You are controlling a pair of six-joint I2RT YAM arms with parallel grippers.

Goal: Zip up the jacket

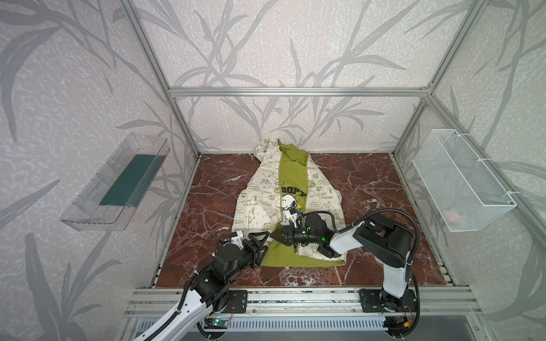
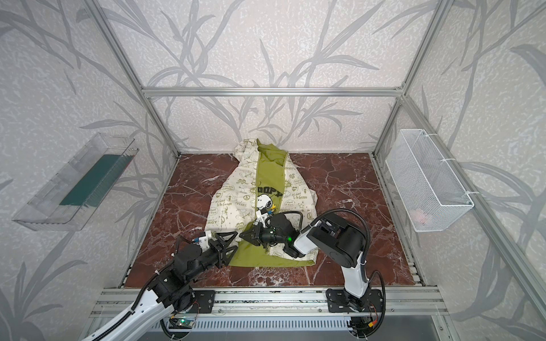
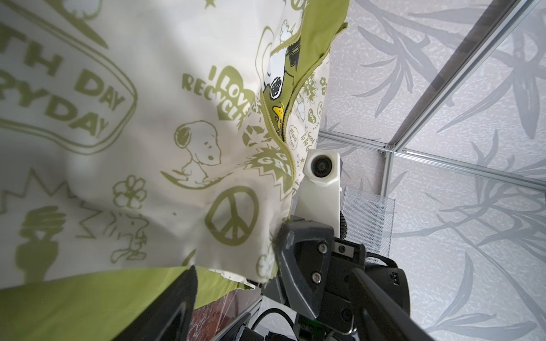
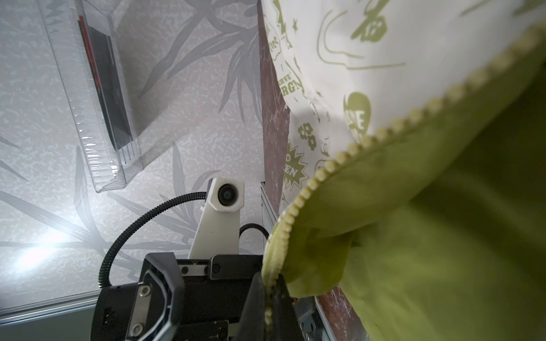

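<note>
Centre of the red-brown veined marble tabletop (image 1: pixel 369 192) is taken by a small cream hooded jacket (image 1: pixel 257 192) (image 2: pixel 233 192) printed with olive-green cartoons, peace signs and words. It lies flat with its hood toward the back wall. Its 2 fronts are parted, so a long strip of olive-green lining and a cartoon dog print show between them. At the jacket's near hem, the black right gripper (image 1: pixel 273 234) (image 2: pixel 241 234) lies across the right front. Its jaws are pressed together on the olive-green toothed zipper (image 4: pixel 381 133). The right wrist view shows the teeth running straight in between the 2 fingers of the right gripper (image 4: pixel 269 283). Just beside it, at the jacket's near left corner, the black left gripper (image 1: pixel 263 246) (image 2: pixel 232 248) has its jaws spread wide and grips nothing. The left wrist view shows the jacket (image 3: pixel 147 147) draped close ahead of them. A clear plastic tray (image 1: pixel 118 183) hangs on the wall well to the jacket's left. A white wire-mesh basket (image 1: pixel 461 180) hangs well to its right.
</note>
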